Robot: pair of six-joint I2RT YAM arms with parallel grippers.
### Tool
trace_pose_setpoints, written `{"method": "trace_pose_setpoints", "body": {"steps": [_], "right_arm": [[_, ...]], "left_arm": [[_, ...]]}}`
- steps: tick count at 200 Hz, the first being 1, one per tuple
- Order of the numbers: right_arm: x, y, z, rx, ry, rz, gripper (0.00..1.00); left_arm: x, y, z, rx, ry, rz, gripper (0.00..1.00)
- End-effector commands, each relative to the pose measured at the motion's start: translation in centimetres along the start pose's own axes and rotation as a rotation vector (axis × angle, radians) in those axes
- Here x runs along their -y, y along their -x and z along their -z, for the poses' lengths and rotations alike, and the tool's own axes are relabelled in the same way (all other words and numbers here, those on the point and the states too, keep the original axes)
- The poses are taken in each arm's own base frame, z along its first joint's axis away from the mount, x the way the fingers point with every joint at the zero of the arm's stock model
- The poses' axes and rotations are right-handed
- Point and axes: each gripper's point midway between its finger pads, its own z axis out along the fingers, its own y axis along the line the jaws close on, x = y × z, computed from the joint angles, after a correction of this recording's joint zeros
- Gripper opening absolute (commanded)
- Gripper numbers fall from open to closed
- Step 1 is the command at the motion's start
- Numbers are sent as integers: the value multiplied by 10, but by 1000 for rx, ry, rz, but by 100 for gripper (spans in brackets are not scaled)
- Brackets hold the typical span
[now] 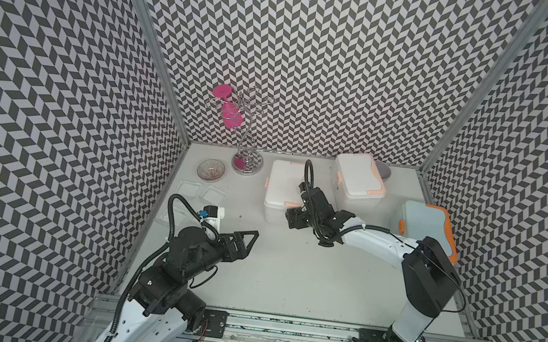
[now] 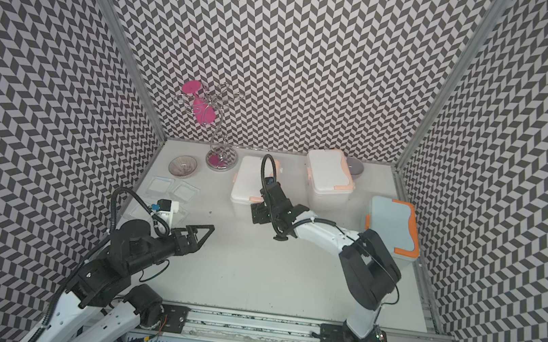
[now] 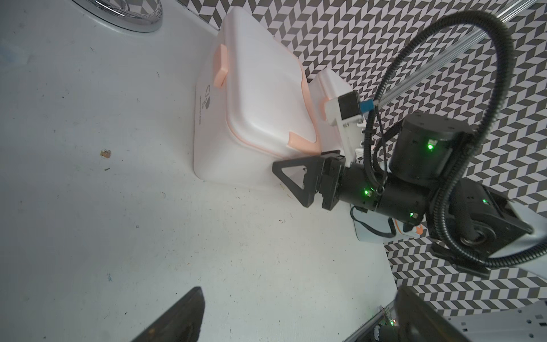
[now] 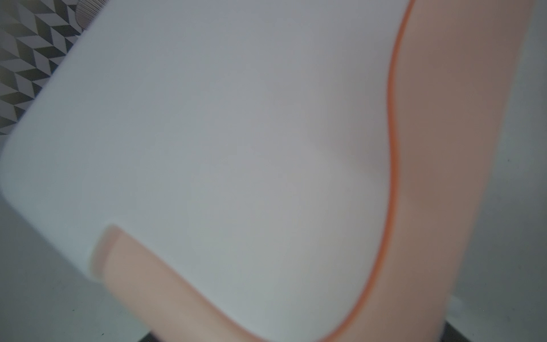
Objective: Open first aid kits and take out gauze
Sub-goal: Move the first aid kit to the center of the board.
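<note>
Left gripper (image 1: pixel 252 237): hovered centre-left of frame, jaws spread, empty.
Right gripper (image 1: pixel 291 218): sat at central white kit (image 1: pixel 280 190); jaw state unclear.
Kits (image 1: pixel 425 226): all three were shut.
Gauze (image 1: pixel 213 193): lay on table, left of middle.

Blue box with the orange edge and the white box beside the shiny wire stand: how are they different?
The pale blue plastic case has bright orange trim; the white plastic case has pale peach trim. The blue case stands at the table's right edge, partly hidden by the right arm in both top views; the white case stands nearer the middle. Both are boxy, with lids shut.
</note>
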Motion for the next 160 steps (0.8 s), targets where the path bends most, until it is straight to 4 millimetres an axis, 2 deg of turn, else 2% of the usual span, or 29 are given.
{"method": "trace_pose_setpoints", "body": {"steps": [1, 21, 50, 68, 80, 91, 103, 112, 126, 145, 160], "right_arm": [[-9, 39, -15, 97, 32, 104, 87], [0, 60, -36, 101, 35, 86, 87], [18, 73, -67, 68, 36, 49, 87], [23, 79, -73, 51, 65, 19, 88], [23, 82, -69, 36, 97, 8, 90], [22, 86, -58, 44, 118, 2, 92], [16, 95, -36, 78, 146, 8, 94], [9, 102, -13, 113, 178, 16, 95], [10, 107, 20, 165, 189, 10, 98], [30, 117, 58, 260, 154, -36, 100], [57, 122, 84, 318, 120, -91, 100]], "left_arm": [[4, 5, 4, 12, -1, -21, 100], [3, 5, 4, 14, 3, -17, 100], [3, 5, 4, 11, 9, -15, 100], [2, 5, 4, 11, 10, -15, 100], [2, 4, 2, 7, 11, -15, 100], [2, 3, -3, -7, 7, -19, 100], [5, -1, -12, -43, -4, -21, 100], [6, -2, -19, -66, -10, -21, 100], [13, -1, -26, -76, -28, -32, 100], [30, 3, -37, -84, -51, -63, 100], [45, 2, -52, -114, -50, -100, 100]]}}
